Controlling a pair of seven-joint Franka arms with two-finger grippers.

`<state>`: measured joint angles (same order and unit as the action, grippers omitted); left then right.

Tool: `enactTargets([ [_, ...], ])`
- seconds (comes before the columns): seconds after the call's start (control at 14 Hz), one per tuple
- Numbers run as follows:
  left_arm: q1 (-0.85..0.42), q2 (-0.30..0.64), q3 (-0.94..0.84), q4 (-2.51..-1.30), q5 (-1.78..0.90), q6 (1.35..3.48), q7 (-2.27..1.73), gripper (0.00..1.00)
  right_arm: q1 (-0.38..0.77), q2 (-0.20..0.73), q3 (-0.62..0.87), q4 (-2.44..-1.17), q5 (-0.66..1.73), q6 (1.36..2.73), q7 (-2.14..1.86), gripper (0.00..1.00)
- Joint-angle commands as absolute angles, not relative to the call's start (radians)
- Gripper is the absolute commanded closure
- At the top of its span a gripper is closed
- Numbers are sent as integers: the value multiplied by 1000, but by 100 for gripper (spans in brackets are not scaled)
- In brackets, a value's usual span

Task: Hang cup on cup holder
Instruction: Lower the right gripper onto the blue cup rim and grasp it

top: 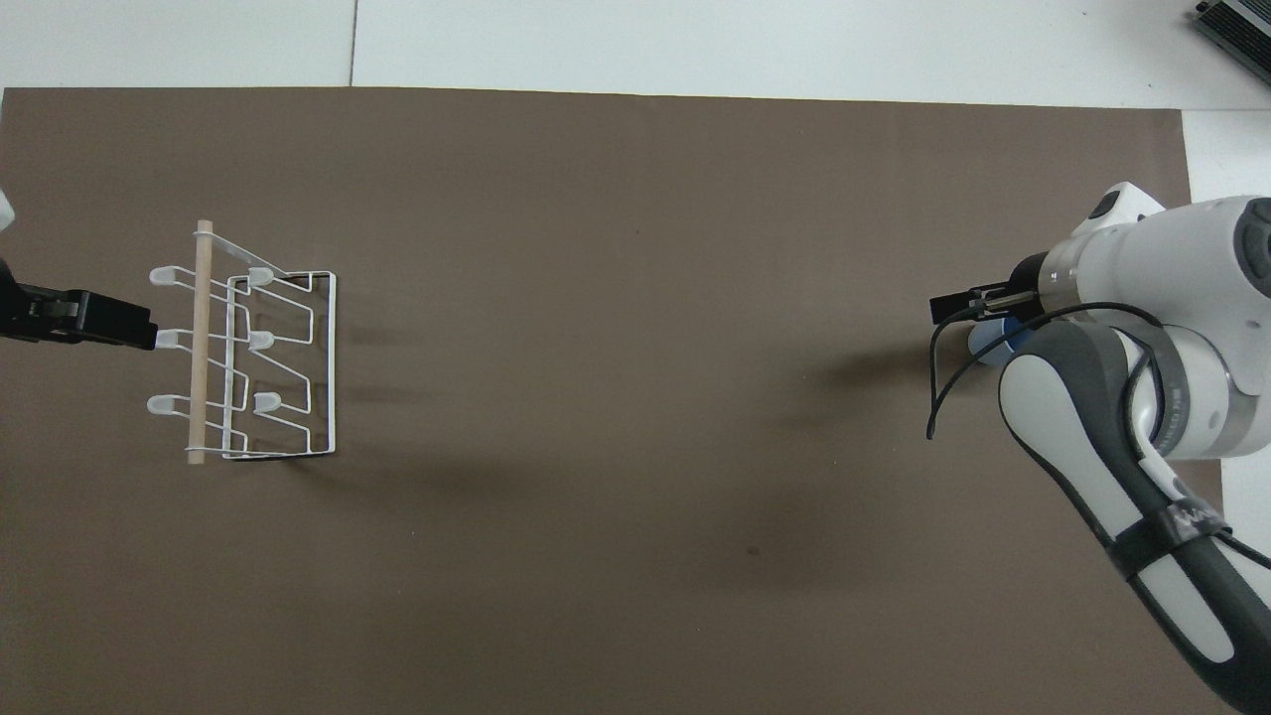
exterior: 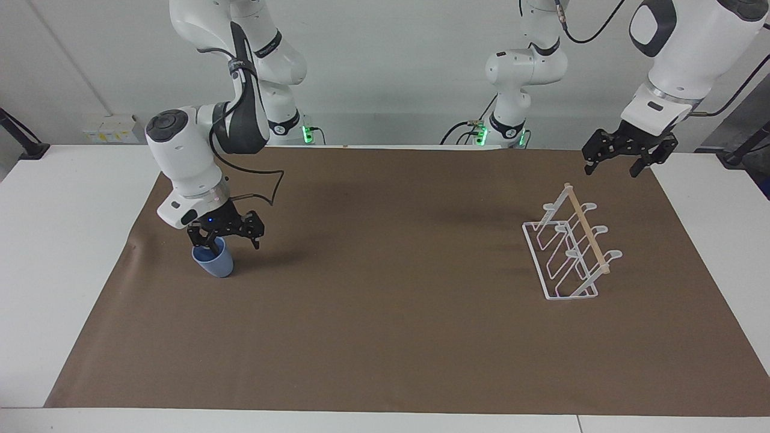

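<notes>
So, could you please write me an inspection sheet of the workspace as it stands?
Surface: white table under a brown mat.
Job's things: blue cup upright at the right arm's end; white wire cup holder at the left arm's end, no cup on it.
Clutter: nothing seen.
Grippers: right gripper open, still above the cup, coming down, no grip yet; left gripper open, waiting in the air near the cup holder.
Cables: black cable looping off the right arm's wrist.
Surroundings: plain white wall.
</notes>
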<state>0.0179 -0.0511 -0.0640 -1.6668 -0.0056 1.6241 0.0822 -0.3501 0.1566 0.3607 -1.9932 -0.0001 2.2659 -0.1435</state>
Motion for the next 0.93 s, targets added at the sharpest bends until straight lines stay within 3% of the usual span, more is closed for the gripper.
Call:
enactTargets([
  [0.0, 21, -77, -61, -1697, -8, 1635, 97, 0, -390, 137, 370, -2046, 14, 2298, -179, 0],
  [0.86, 21, -77, -61, -1697, -8, 1635, 97, 0, -397, 158, 367, -2132, 12, 2375, -178, 0],
])
